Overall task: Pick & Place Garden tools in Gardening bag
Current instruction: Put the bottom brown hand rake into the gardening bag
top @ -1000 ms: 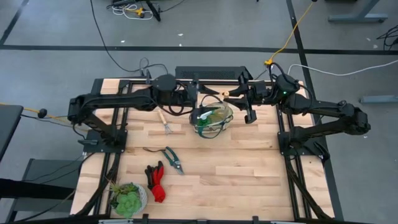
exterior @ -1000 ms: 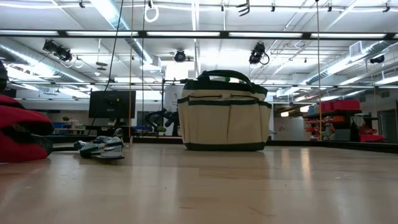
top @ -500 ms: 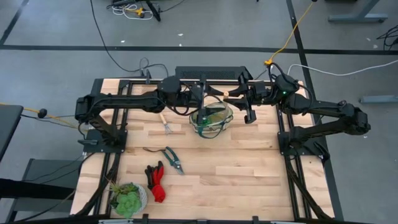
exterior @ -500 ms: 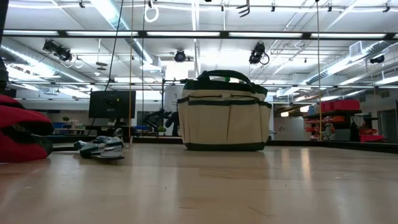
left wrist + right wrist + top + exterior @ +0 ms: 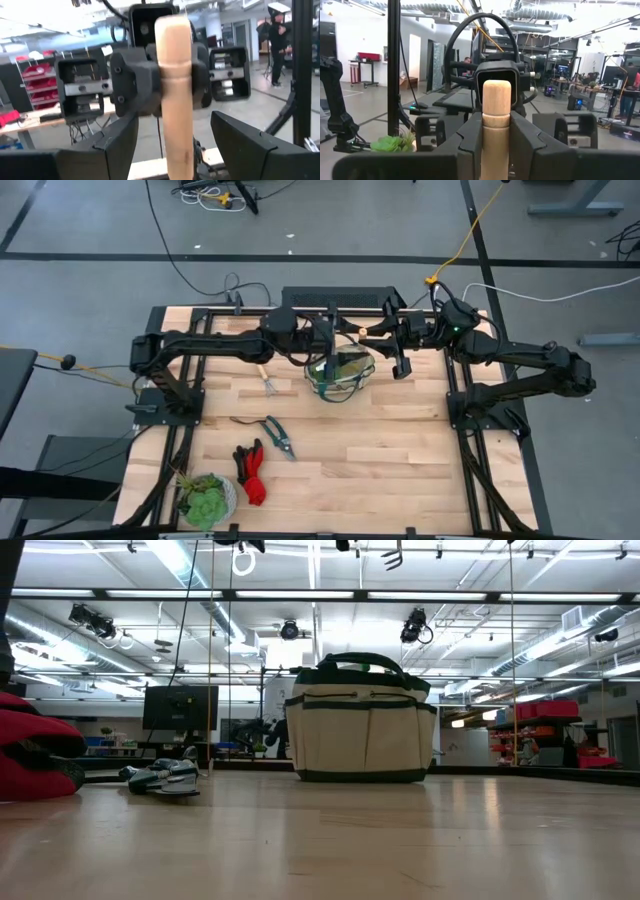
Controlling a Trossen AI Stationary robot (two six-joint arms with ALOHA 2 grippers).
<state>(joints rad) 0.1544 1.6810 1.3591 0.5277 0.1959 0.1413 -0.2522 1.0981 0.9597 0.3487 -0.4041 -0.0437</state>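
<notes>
While gloves (image 5: 250, 472) and shears (image 5: 274, 435) lie near the table's front with a fork (image 5: 267, 378) farther back, the bag (image 5: 340, 372) sits at the rear centre. Right gripper (image 5: 374, 336) is clamped on a wooden fork handle (image 5: 496, 131) beside the bag; left gripper (image 5: 330, 345), over the bag's rim, has fingers (image 5: 120, 145) apart either side of that handle.

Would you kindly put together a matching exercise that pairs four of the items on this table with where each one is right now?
Things:
1. round tan fabric bag with dark green trim
2. green-handled pruning shears
3. red-and-black gloves
4. wooden-handled hand fork lifted off the table

Places:
A. clamped in the right gripper
B. next to the leafy green plant in a pale pot
C. standing at the table's far middle
D. flat on the wood between the gloves and the bag

Pairs: 1-C, 2-D, 3-B, 4-A.
</notes>
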